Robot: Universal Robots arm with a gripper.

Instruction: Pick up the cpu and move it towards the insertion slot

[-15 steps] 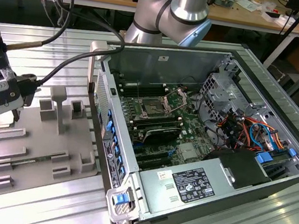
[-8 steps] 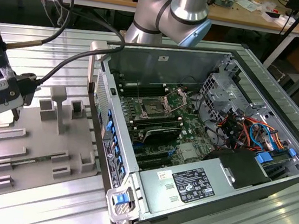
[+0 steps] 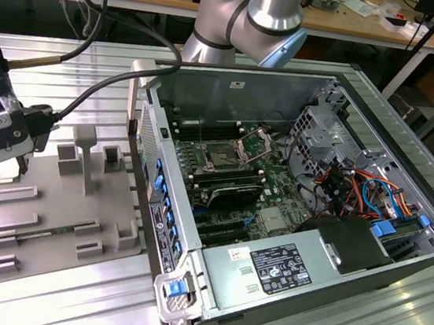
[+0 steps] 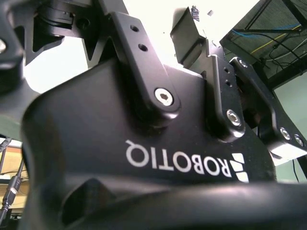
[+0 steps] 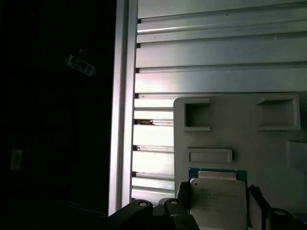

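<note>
Gripper (image 5: 219,195) closed on the cpu (image 5: 218,208) near the tray (image 5: 240,136) corner.
Case wall (image 3: 149,146) stood between it and the insertion slot (image 3: 221,157).

The chip (image 5: 218,203) has a pale, satin metal lid over a green board edge. The tray (image 5: 240,120) is matt grey plastic (faintly grainy on its flat faces). The table (image 3: 70,65) is ribbed aluminium, bright and glossy. The computer case (image 3: 234,89) is dull sheet steel, and the socket (image 3: 219,155) has a shiny steel frame.
</note>
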